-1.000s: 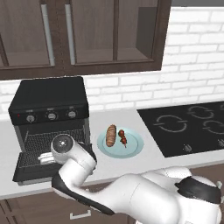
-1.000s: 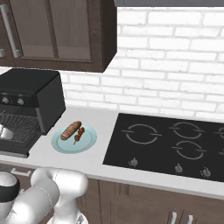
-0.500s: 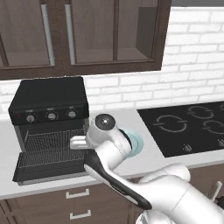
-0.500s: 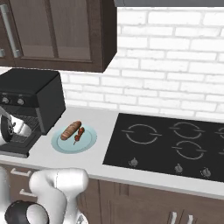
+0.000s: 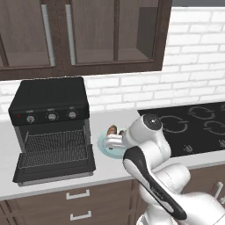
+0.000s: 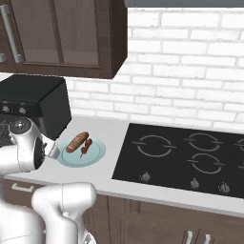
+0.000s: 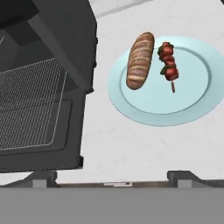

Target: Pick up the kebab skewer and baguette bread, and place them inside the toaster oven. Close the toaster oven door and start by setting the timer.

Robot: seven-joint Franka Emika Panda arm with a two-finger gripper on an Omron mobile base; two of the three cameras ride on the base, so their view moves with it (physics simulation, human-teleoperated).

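2 foods are seen on a pale blue plate (image 7: pixel 192 103): the baguette bread (image 7: pixel 140 60) and, just beside it to the right, the kebab skewer (image 7: pixel 169 67). At the left the toaster oven (image 5: pixel 49 114) is cut off in the hand view, its toaster oven door (image 5: pixel 55 168) lowered. The gripper (image 5: pixel 113 141) is held above the plate's near edge, jaws spread wide, nothing gripped; the plate is largely hidden behind the arm in the left base view.

The left base view looks forward and down from behind the arm, with the toaster oven (image 5: pixel 52 125) at 9 o'clock and the cooktop (image 5: pixel 193 127) at 3 o'clock. The right base view faces the same counter from the other side, with the pale blue plate (image 6: pixel 82 151) at 9 o'clock. The hand view looks down from near, and all three share the plate and the oven.
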